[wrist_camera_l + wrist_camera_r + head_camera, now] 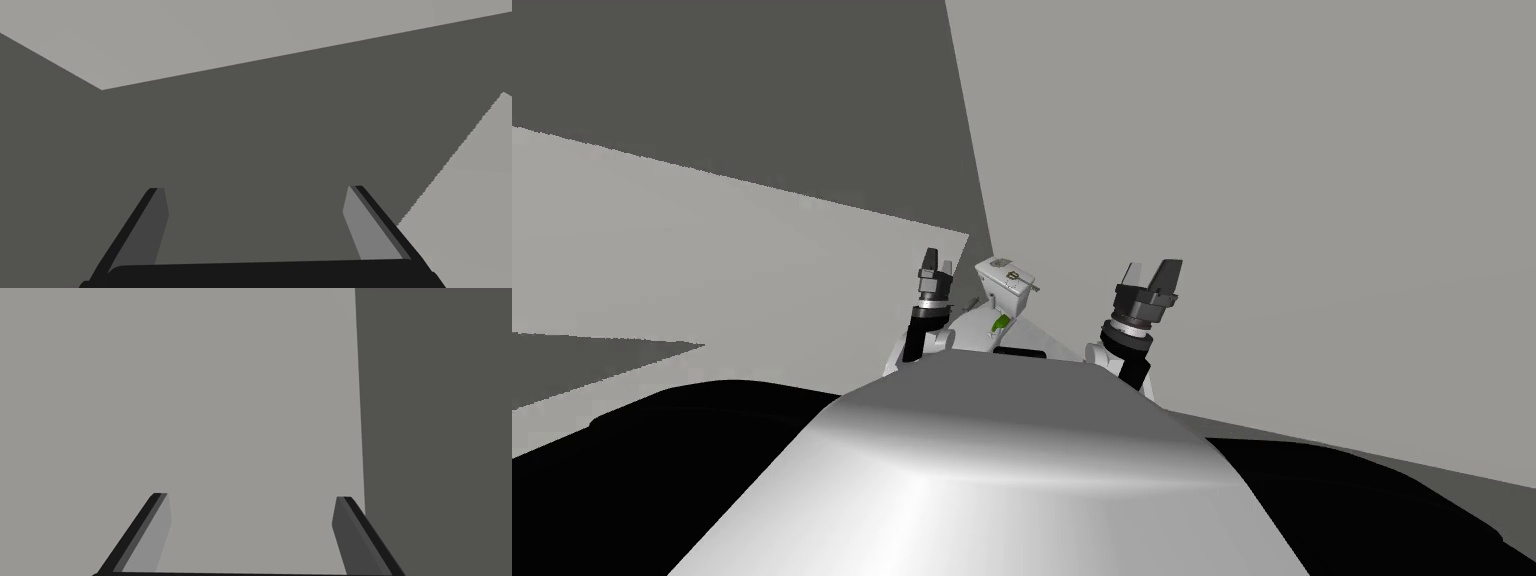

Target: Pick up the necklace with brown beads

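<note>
Left pincer (256, 189) gaping, right pincer (252, 496) gaping, thin flat grey blades, white boxy stand (1005, 285) between.

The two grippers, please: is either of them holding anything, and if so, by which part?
Nothing is held: the left gripper and the right gripper both stand open and empty.

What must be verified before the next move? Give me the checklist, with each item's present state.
1. Left gripper open: ok.
2. Right gripper open: ok.
3. Both grippers empty: ok.
4. Target identified: cannot tell; a small dark item lies on top of a white cabinet ahead and may be it.
5. A gripper close to that item: not ok; both are held up to either side of the cabinet, apart from it.
</note>
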Tool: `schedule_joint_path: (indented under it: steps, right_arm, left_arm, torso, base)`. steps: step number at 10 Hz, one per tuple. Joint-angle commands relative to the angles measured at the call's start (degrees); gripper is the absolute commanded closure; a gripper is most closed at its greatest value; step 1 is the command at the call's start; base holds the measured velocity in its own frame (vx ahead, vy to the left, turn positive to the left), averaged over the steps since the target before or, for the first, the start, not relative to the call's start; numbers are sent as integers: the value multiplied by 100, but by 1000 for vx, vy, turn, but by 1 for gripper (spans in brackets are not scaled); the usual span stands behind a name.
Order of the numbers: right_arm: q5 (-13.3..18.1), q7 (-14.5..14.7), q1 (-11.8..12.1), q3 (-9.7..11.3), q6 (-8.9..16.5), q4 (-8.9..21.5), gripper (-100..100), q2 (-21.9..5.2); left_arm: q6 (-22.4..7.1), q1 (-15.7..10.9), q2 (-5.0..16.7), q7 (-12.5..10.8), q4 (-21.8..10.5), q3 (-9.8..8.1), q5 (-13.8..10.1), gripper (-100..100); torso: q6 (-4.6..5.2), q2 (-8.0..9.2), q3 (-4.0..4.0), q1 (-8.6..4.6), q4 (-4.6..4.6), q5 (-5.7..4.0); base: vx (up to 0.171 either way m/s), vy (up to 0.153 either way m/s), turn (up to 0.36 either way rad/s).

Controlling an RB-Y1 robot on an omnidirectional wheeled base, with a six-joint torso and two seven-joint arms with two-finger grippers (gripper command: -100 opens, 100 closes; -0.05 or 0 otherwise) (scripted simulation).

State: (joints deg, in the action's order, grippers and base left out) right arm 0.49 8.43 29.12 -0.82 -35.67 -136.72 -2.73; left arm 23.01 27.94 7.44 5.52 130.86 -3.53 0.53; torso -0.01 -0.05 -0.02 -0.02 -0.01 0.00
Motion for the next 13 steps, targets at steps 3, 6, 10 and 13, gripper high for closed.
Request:
schedule_joint_path:
  steps: [3,6,10,13]
  right_arm:
    - [0,0,0,0,0,0,0,0]
    - [0,0,0,0,0,0,0,0]
    - [0,0,0,0,0,0,0,0]
    - [0,0,0,0,0,0,0,0]
  left_arm:
    - [0,0,0,0,0,0,0,-100]
    - [-389,9,313,-97,25,118,-42,-100]
    - [-911,25,736,-229,70,278,-98,-100]
    - [-1391,42,1127,-349,127,425,-150,-100]
  torso:
    - [1,4,2,5,1,1]
    - [1,-4,-2,8,-1,2]
    - [2,-8,-5,8,-2,2]
    - [1,-8,-5,10,-2,2]
  base:
    - [-4,5,-14]
    - [16,10,-120]
    - [22,13,-133]
    - [24,17,-156]
